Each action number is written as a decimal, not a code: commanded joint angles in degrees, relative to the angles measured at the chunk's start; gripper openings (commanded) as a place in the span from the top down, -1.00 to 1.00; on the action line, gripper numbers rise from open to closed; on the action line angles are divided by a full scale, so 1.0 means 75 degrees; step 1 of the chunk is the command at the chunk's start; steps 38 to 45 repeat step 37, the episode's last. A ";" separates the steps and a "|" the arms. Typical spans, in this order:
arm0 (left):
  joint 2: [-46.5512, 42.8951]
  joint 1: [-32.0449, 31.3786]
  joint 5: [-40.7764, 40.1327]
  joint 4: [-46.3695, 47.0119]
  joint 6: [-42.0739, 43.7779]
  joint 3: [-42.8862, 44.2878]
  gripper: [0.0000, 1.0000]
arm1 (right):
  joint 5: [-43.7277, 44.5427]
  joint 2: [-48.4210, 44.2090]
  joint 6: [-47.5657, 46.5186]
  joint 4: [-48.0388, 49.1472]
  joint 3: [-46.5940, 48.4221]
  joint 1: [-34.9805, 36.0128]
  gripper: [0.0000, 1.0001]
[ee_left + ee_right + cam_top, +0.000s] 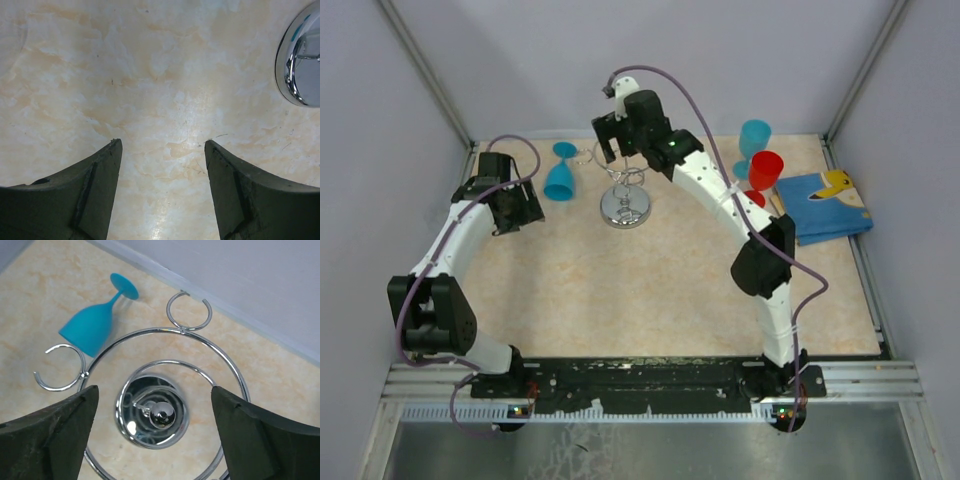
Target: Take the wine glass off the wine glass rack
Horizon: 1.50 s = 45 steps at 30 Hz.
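The blue wine glass [89, 326] lies sideways at upper left, apparently clear of the wine glass rack [161, 415]. Above the rack the right gripper [154, 389] hovers spread and empty; lift straight up, avoiding loops.

1. A red goblet [765, 170] sits at the far right of the marbled worktop [620, 290], just in front of a teal goblet [754, 135].
2. A blue cloth [830, 205] with a yellow print lies flat just beside them.
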 commanded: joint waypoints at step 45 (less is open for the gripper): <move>-0.1035 0.0024 0.0926 0.1983 0.0309 0.0844 -0.66 | -0.0751 -0.6207 0.2319 0.1871 -0.6963 -0.2608 -0.99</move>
